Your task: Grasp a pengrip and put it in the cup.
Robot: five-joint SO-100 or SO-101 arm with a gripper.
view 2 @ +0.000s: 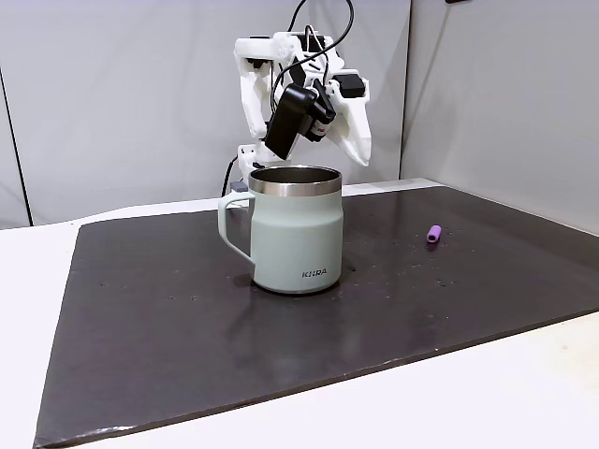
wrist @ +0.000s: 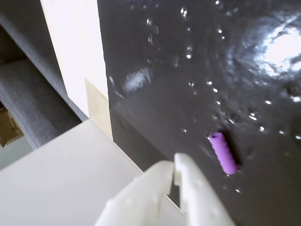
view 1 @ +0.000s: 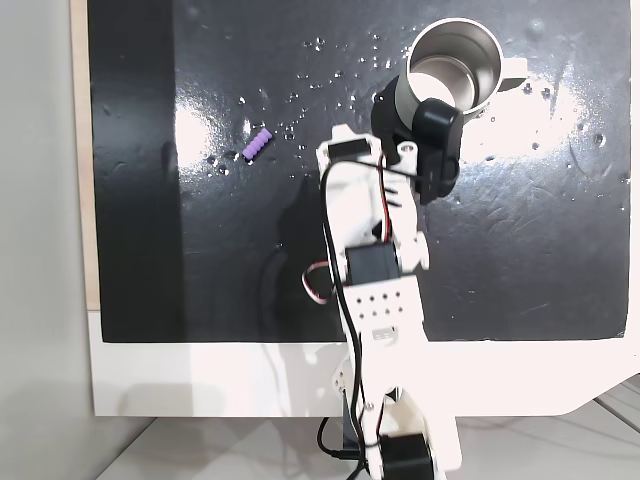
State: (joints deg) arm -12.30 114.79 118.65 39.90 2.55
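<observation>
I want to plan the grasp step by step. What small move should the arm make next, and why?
Probably open the gripper and lower it toward the pengrip. In the wrist view its fingers are together and empty, and the pengrip lies bare on the black mat, apart from the cup.

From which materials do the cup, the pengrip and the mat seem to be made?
Cup: likely steel, with a shiny metal rim and inside and a matte grey-green coating outside.
Pengrip: probably soft rubber or silicone; purple, ribbed, dull.
Mat: a dark, thin sheet with glossy glare, perhaps rubber or plastic.
</observation>
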